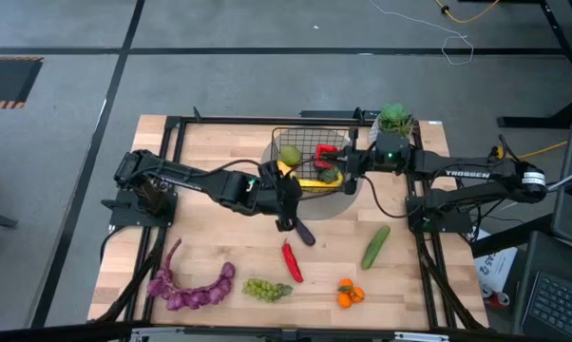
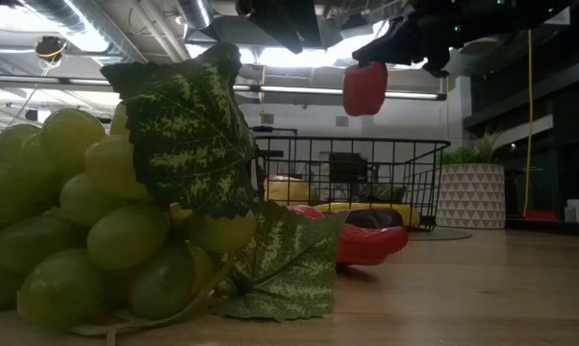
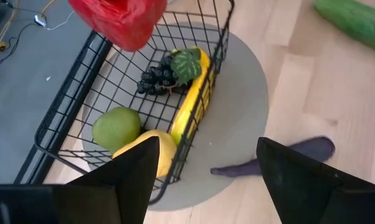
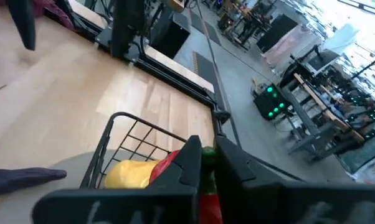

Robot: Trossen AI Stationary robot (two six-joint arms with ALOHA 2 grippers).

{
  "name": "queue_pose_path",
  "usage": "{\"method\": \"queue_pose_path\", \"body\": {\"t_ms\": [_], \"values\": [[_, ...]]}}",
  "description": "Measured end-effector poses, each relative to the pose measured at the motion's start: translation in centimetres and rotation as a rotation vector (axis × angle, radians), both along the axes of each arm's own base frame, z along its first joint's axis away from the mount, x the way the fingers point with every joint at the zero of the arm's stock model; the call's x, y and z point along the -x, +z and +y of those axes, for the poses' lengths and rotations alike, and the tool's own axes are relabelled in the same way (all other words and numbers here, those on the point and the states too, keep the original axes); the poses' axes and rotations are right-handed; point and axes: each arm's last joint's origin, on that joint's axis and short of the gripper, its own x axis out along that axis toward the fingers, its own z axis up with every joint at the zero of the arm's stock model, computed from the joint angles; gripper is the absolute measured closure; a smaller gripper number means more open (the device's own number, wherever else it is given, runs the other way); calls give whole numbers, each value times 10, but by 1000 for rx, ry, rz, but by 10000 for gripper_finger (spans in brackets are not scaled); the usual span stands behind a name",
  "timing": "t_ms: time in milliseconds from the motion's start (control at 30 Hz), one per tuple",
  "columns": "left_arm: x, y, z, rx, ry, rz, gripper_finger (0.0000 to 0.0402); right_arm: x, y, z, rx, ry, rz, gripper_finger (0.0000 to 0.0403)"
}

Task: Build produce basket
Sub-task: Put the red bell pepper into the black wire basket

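High view: I see the right pincer (image 1: pixel 332 158) over the basket (image 1: pixel 313 139) at the table's (image 1: pixel 219 142) far middle, clenched on a red pepper (image 1: pixel 324 154). The left pincer (image 1: pixel 288 211) sits just near of the basket, beside the eggplant (image 1: pixel 303 231). The chili (image 1: pixel 292 260), cucumber (image 1: pixel 375 246), green grapes (image 1: pixel 267 289), string of purple onions (image 1: pixel 193 288) and oranges (image 1: pixel 350 294) lie unloaded on the near half.

Low view: the red pepper (image 2: pixel 365 88) hangs clear above the basket's rim (image 2: pixel 347 141).

Left wrist view: the left pincer's fingers (image 3: pixel 137 165) stand released, holding nothing; the basket (image 3: pixel 56 134) already holds a green apple (image 3: pixel 116 127), a banana (image 3: pixel 192 102) and dark grapes (image 3: pixel 155 81).

Right wrist view: the fingers (image 4: pixel 190 162) pinch something red.

I judge the step in hand to be depositing the pepper. Next I would lower it into a free spot, then release.
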Motion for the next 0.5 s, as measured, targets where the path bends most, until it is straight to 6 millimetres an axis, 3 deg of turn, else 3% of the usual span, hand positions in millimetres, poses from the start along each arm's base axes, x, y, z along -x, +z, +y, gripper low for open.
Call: {"method": "queue_pose_path", "body": {"t_ms": [500], "values": [[-6, 3, 25, 8, 68, -47, 137, 1, 4, -10, -37, -142, -57, 359]]}}
